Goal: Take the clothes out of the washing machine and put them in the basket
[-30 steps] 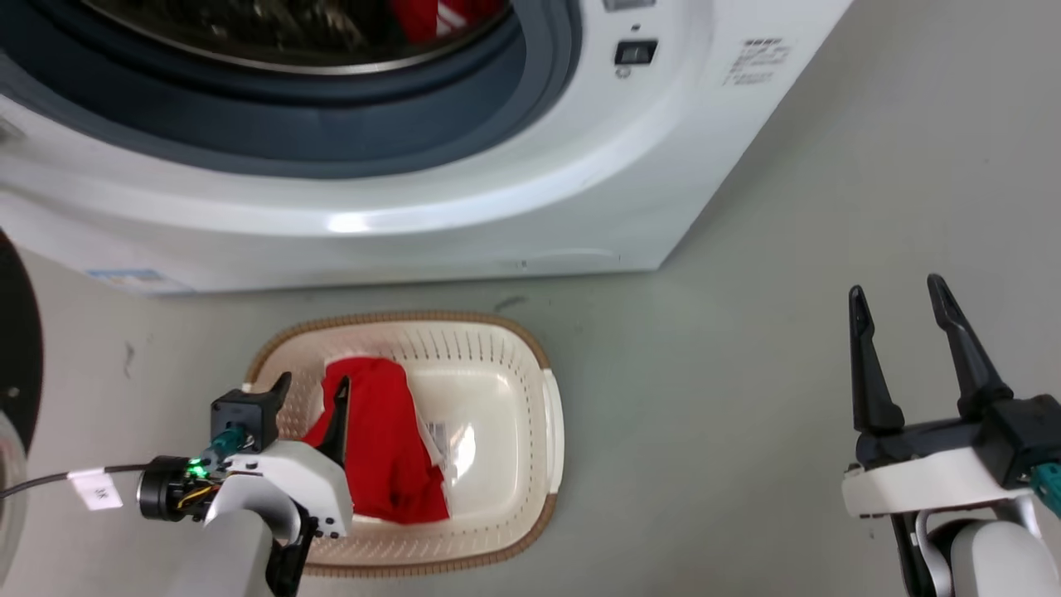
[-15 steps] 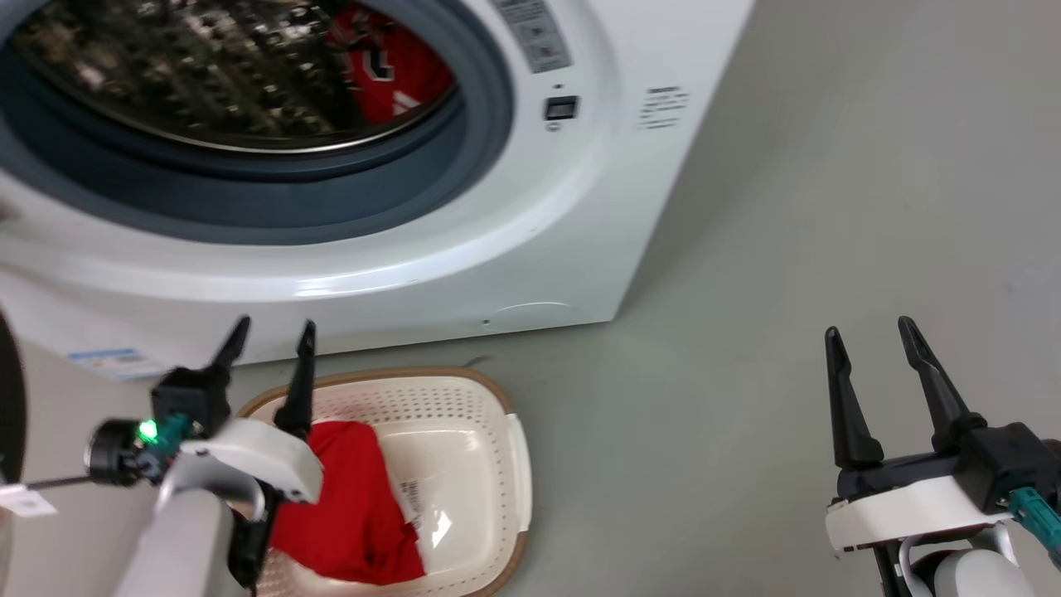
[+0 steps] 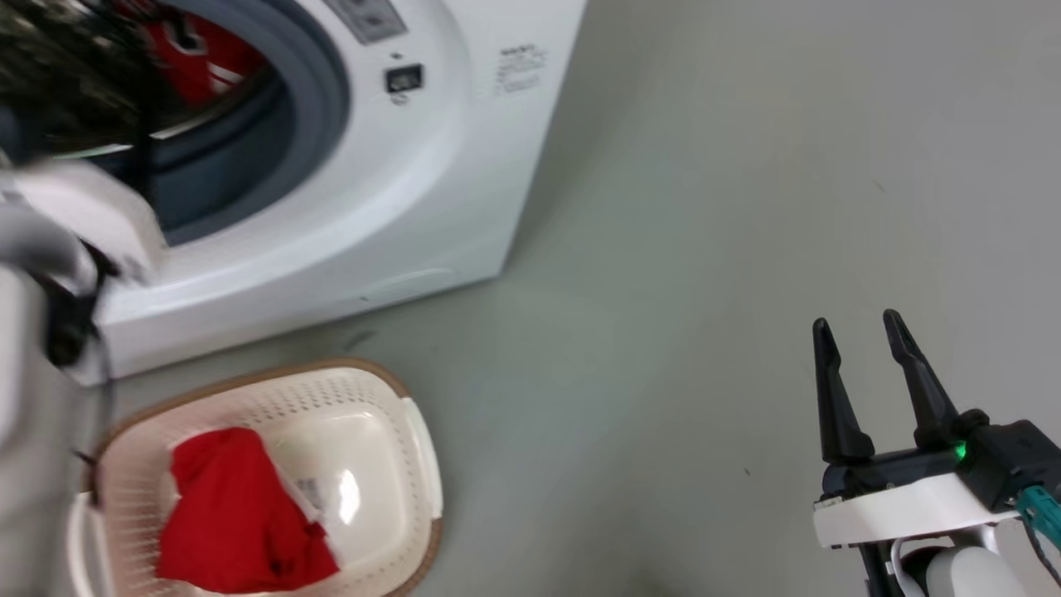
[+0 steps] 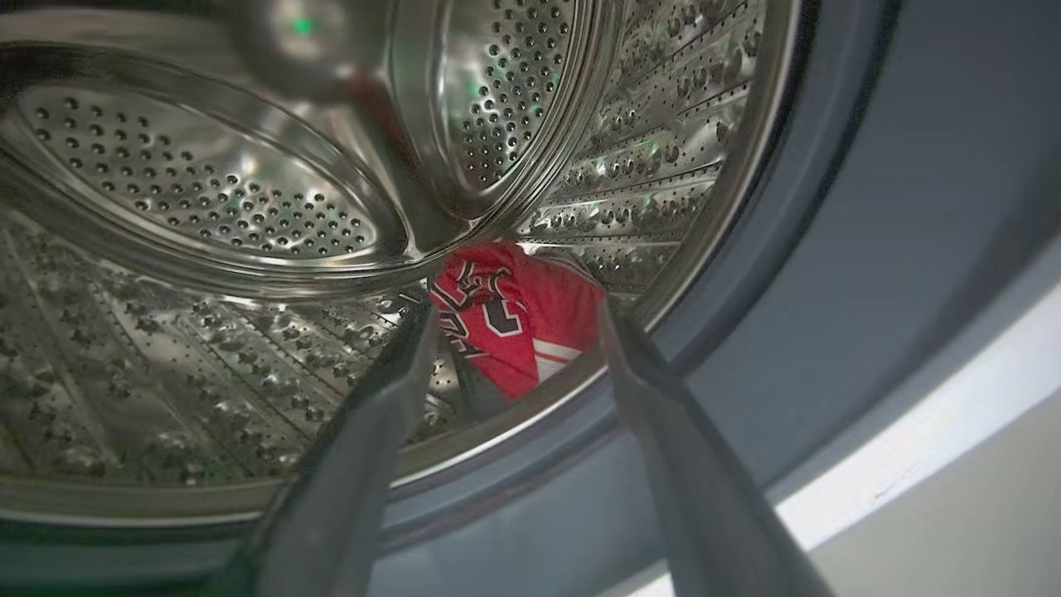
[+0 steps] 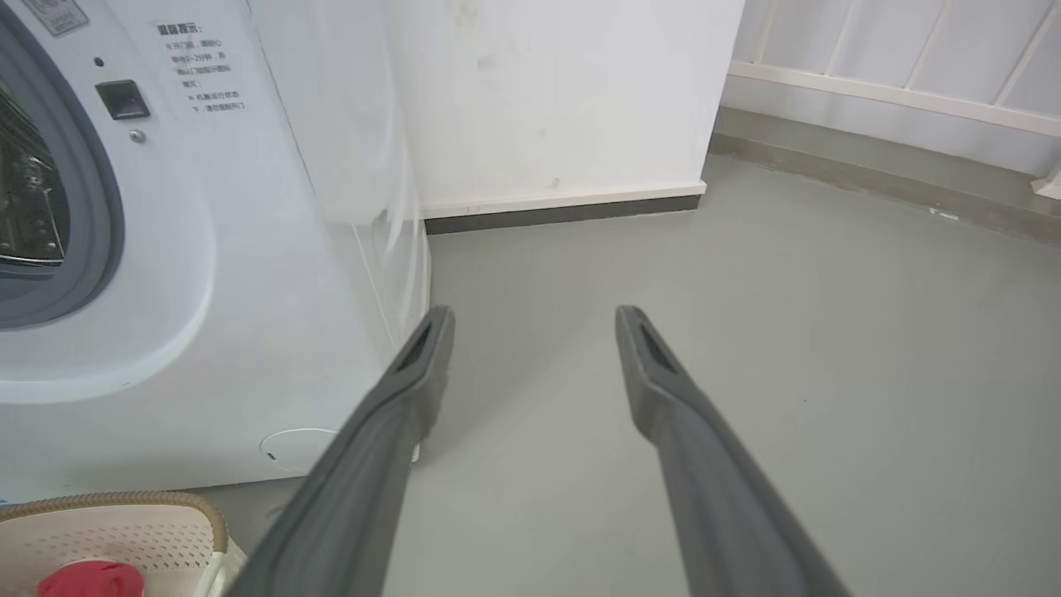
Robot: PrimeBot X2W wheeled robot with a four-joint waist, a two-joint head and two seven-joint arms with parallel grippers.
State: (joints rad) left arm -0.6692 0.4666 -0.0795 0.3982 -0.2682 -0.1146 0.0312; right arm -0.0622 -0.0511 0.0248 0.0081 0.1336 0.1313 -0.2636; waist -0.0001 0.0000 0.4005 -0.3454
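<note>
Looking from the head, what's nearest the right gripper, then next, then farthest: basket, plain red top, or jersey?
From the right gripper:
1. basket, on the floor to its left.
2. plain red top, in the basket's far half.
3. jersey, inside the washing machine.

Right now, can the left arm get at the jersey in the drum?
Probably yes. The left pincer is open, aimed into the drum, the jersey framed between its fingers, nothing in between. The jersey lies deep, so whether the arm stretches that far is unclear.
</note>
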